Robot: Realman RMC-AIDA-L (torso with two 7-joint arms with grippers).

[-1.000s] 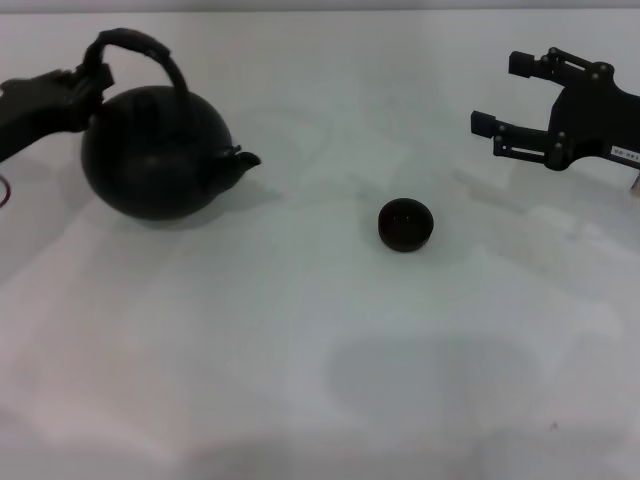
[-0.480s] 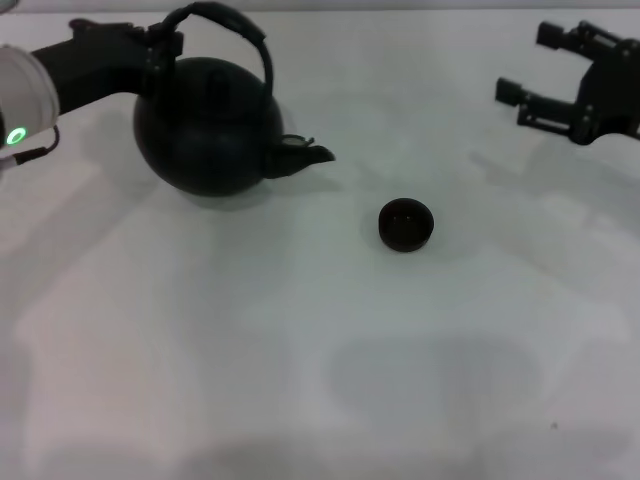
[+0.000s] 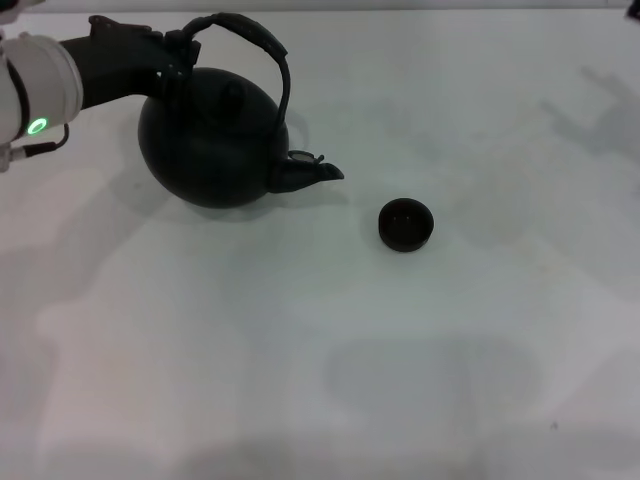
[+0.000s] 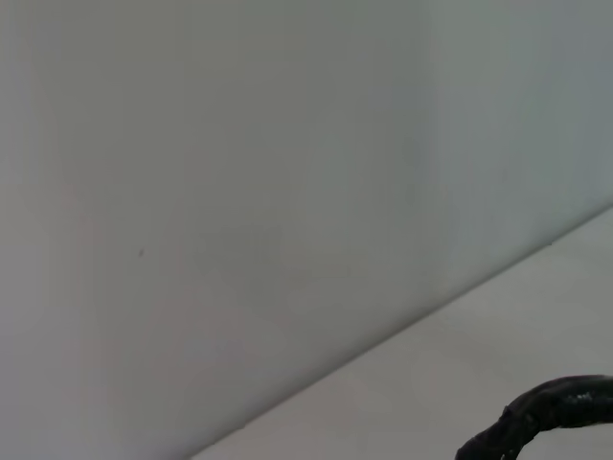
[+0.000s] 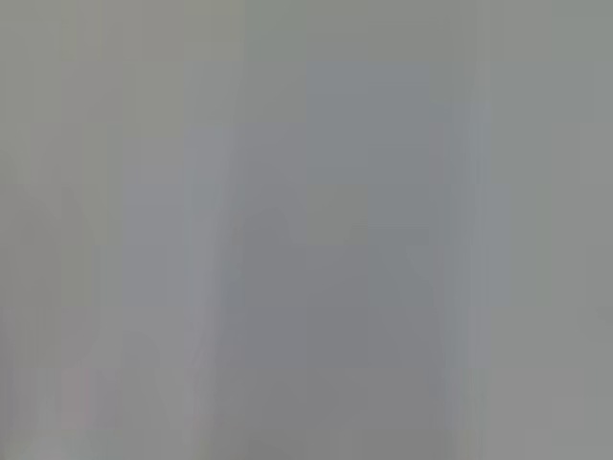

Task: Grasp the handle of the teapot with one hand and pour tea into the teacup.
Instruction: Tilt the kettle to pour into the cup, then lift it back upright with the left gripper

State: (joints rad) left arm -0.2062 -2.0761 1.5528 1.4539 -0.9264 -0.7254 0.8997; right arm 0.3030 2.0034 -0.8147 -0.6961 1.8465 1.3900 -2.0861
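The round matte-black teapot (image 3: pixel 212 140) hangs at the upper left of the head view, tilted with its stubby spout (image 3: pixel 312 173) pointing right and slightly down toward the teacup. My left gripper (image 3: pixel 176 47) is shut on the left end of the arched handle (image 3: pixel 252 36). The small dark teacup (image 3: pixel 405 223) stands on the white table, to the right of the spout and apart from it. A bit of the black handle shows in the left wrist view (image 4: pixel 546 414). The right gripper is out of view.
The white table (image 3: pixel 320 350) carries only the teacup and the teapot's and the arms' faint shadows. The right wrist view shows only a blank grey surface.
My left gripper has carried the teapot rightward toward the teacup and tilted it spout-down. The right arm has withdrawn to the upper right and left the head view.
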